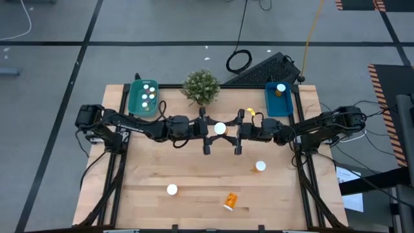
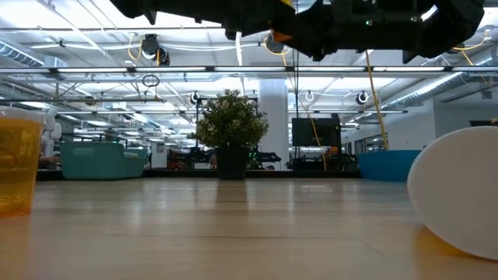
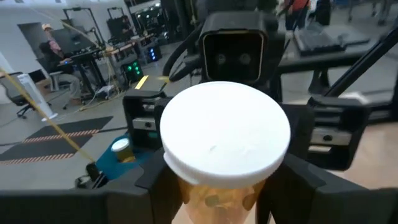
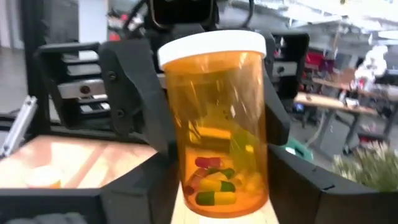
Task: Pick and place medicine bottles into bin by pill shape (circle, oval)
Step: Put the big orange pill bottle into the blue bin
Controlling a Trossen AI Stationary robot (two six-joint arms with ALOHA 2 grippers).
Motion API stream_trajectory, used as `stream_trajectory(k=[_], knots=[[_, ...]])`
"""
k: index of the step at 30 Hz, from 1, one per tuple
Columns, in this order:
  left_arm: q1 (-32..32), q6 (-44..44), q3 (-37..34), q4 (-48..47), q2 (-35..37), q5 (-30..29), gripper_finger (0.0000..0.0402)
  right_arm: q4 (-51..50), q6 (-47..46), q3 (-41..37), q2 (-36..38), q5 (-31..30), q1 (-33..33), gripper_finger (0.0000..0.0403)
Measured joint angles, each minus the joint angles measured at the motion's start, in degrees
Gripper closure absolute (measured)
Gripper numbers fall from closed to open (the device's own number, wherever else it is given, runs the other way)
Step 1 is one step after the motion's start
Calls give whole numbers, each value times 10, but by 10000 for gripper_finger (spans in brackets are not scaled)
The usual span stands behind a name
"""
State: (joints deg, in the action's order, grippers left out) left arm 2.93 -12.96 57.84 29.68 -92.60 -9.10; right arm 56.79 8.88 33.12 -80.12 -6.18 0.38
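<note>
Left gripper (image 1: 212,129): closed on the bottle (image 4: 217,124), fingers (image 4: 130,99) flat against both sides of its body, raised above table centre. Right gripper (image 1: 230,129): facing it at close range; whether it also grips cannot be told.

Step in hand: handing the bottle from the right gripper to the left. The pills (image 4: 208,180) appear to be elongated capsules, red, yellow and green, so judged oval.

Next move: carry to the matching bin, green bin (image 1: 134,103) or blue bin (image 1: 272,107); which takes ovals is not shown.

Bottle: clear orange plastic cylinder, smooth; cap (image 3: 224,134) white, round, matt
</note>
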Motion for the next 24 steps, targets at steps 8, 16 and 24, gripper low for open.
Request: stream_trajectory(k=[8,16,24], knots=[[-16,-5,-1,-91,-2,-42,202,-118,-56,1,1,-56,-1,111],[-52,14,-2,-209,-2,-66,202,-443,-142,82,48,-45,-8,106],[-68,29,-2,-278,-2,-57,202,-499,-92,154,49,-45,-22,120]])
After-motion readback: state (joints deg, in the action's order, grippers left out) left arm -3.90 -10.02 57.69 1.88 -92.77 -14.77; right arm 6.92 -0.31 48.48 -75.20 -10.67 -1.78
